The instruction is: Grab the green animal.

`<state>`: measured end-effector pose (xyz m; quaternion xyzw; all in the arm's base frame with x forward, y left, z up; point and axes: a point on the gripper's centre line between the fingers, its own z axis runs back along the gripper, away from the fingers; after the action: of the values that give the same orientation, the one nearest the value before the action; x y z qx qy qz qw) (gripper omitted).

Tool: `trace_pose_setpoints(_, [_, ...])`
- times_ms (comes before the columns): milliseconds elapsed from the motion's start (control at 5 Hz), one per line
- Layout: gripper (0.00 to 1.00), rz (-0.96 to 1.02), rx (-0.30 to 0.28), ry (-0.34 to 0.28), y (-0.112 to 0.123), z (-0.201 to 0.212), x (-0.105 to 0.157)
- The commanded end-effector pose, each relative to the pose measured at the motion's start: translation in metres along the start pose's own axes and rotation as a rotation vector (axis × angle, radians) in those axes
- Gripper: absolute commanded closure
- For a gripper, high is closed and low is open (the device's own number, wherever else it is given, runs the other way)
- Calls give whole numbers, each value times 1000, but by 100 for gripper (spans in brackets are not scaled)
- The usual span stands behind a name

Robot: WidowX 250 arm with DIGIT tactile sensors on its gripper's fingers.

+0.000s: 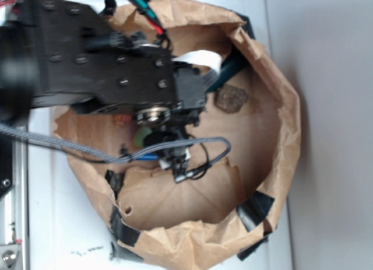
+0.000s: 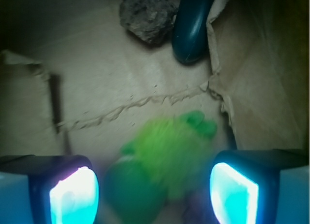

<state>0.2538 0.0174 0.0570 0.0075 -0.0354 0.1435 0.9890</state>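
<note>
Gripper: the gripper (image 2: 154, 190) stood wide apart in the wrist view, one glowing pad (image 2: 73, 197) low on one side and the other low on the opposite side; nothing was clamped between them; in the exterior view the black arm covered it and its fingertips could not be made out

Green animal: the green animal (image 2: 162, 158) lay directly between the two pads, on the paper floor; its fuzzy yellow-green body sat toward the middle of the gap, a smooth green rounded shape nearer one pad; whether either pad touched it could not be told from the blur; in the exterior view only a small green patch (image 1: 140, 137) showed beneath the wrist

Paper floor: just ahead of the gripper ran a torn, ragged seam (image 2: 140, 104) across the brown paper

Rock: farther ahead lay a rough grey-brown rock (image 2: 147, 15); seen also beyond the wrist in the exterior view (image 1: 231, 98)

Dark green piece: just beside the rock lay a glossy dark green curved piece (image 2: 191, 28), close against the paper wall

Bag: a crumpled brown paper bag (image 1: 288, 141) ringed everything, patched with black tape (image 1: 254, 210)
</note>
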Motion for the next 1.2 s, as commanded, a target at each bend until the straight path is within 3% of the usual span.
trace_pose_setpoints(0, [0, -47, -16, -59, 27, -7, 20])
trace_pose_setpoints(400, [0, -55, 13, -81, 0, -17, 8])
trace_pose_setpoints(1000, [0, -55, 13, -81, 0, -17, 8])
